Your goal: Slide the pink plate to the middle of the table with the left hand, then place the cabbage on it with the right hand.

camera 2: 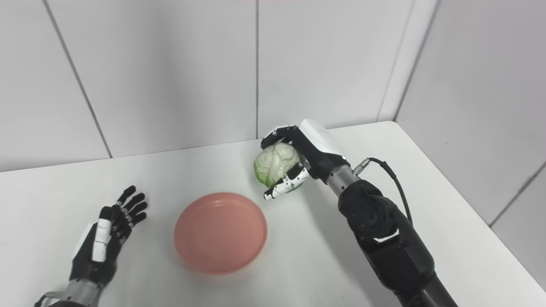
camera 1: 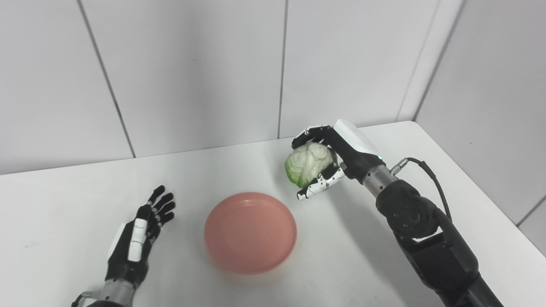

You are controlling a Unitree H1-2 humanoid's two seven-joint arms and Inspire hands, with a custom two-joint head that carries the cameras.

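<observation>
At far left, left hand: lies low over the white counter, palm turned inward, fingers stretched out and spread apart, grasping nothing; well apart from the plate.
Left arm: enters from the bottom edge at the left corner; only the wrist shows.
Pink plate: sits flat near the middle of the counter, between the two hands, with nothing on it; shallow, raised rim, casting a faint shadow on the surface.
Cabbage: pale head, white-green with a brighter green lower edge; held off the counter, behind and to the right of the plate, not over its centre. It does not overlap the plate's far rim.
Right hand: wrapped around the cabbage, fingers curled over the top, thumb pressing from below.
Right arm: black, reaches in from the bottom right corner; a cable loops off the wrist.
Background: grey panelled wall behind the counter's far edge.
</observation>
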